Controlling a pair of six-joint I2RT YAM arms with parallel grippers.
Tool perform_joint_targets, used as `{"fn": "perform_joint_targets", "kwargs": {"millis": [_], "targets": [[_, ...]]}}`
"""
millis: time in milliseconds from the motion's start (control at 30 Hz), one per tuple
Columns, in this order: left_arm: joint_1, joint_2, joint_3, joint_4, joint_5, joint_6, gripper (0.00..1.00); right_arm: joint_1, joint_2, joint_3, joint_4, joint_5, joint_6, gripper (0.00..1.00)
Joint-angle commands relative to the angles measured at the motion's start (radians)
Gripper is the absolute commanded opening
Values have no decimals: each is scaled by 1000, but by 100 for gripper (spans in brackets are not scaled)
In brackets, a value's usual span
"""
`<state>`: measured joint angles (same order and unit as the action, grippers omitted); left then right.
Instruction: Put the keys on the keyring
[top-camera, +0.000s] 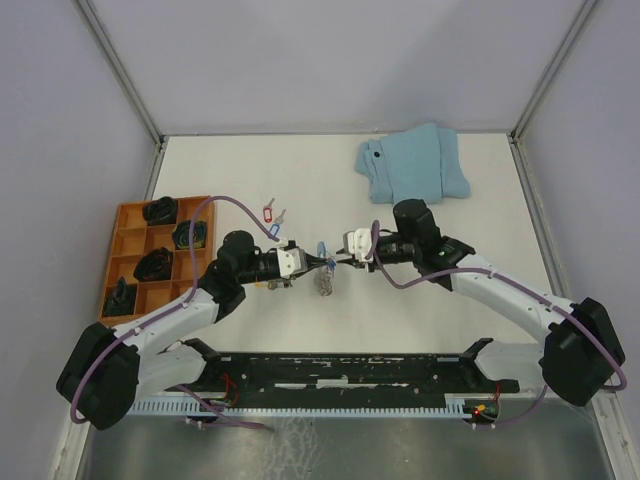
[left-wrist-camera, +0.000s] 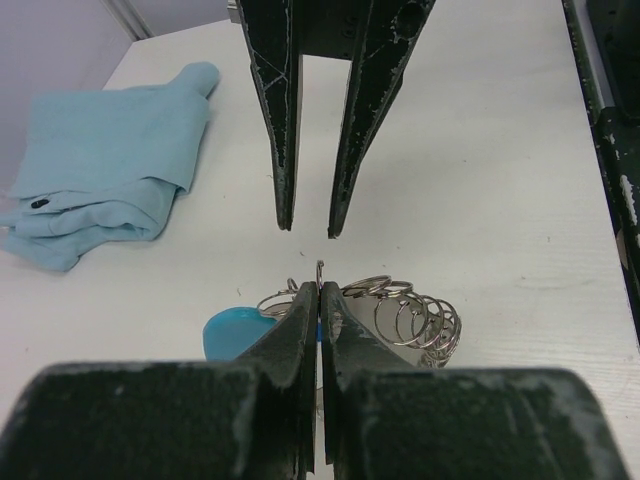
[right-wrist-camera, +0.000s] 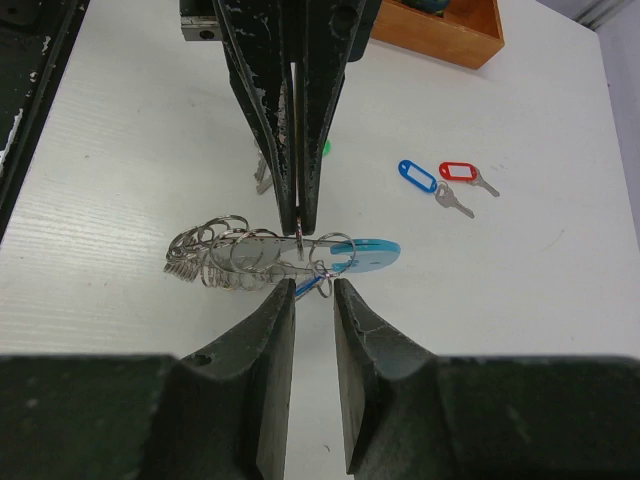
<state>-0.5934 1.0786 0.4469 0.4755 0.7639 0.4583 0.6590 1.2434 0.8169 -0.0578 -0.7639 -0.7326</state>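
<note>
Readable text: none in all 3 views.
Red key tag (right-wrist-camera: 456, 171): no legible lettering.
Blue key tag (right-wrist-camera: 417, 176): no legible lettering.
Keyring (right-wrist-camera: 365, 257): blue plastic part shows no readable mark.

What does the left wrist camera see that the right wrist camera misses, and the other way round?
Only the left wrist view shows the folded blue cloth. Only the right wrist view shows the red-tagged key, the blue-tagged key and the orange tray. Both show the keyring, pinched by the shut left pincer, with the right pincer open opposite.
</note>
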Motion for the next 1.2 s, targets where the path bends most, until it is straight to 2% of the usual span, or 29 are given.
{"fn": "perform_joint_targets", "kwargs": {"millis": [0, 367, 667, 1033, 1167], "targets": [[-6, -17, 44, 54, 0, -10, 3, 13, 7, 48, 8, -29, -17, 30], [-9, -8, 53, 54, 12, -21, 3, 42, 39, 66, 13, -31, -18, 30], [-11, -16, 52, 54, 13, -24, 3, 55, 51, 76, 5, -33, -14, 24], [-16, -20, 56, 54, 23, -33, 3, 61, 54, 78, -20, -5, -24, 12], [-16, -22, 54, 55, 26, -36, 3, 62, 44, 74, -40, 35, -30, 3]]}}
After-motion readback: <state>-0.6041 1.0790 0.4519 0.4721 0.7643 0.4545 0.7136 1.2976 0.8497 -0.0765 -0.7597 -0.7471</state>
